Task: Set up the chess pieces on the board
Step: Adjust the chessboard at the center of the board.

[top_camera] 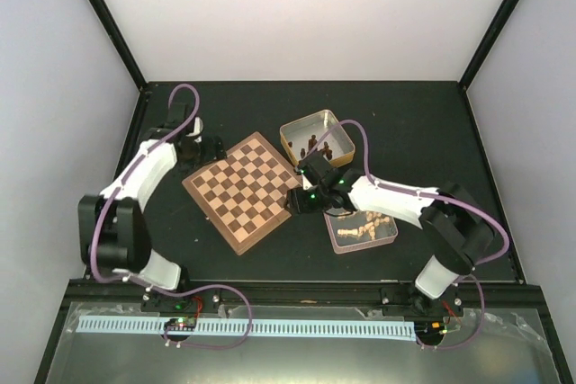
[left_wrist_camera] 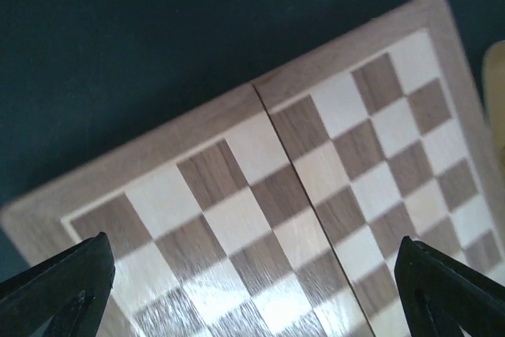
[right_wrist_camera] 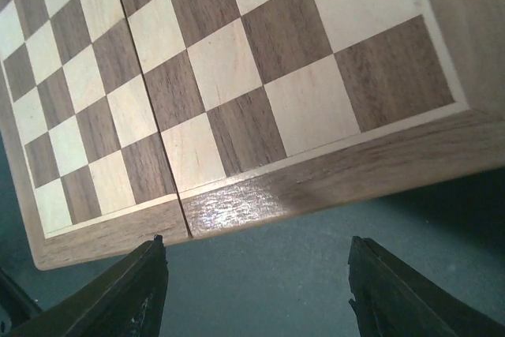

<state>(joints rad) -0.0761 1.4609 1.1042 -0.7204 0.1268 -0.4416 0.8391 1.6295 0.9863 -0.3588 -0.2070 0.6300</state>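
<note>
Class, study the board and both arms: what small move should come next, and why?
Probably swing the right gripper, its jaws open and empty at the board's edge, over to the pale chess pieces beside it, since the board holds no piece yet.

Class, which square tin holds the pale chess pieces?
The nearer square metal tin holds the pale cream chess pieces; the farther, gold-coloured tin holds dark brown ones.

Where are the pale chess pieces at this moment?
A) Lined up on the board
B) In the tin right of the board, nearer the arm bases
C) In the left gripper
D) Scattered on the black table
B: the pale pieces lie in the near tin, and the board carries none.
</note>
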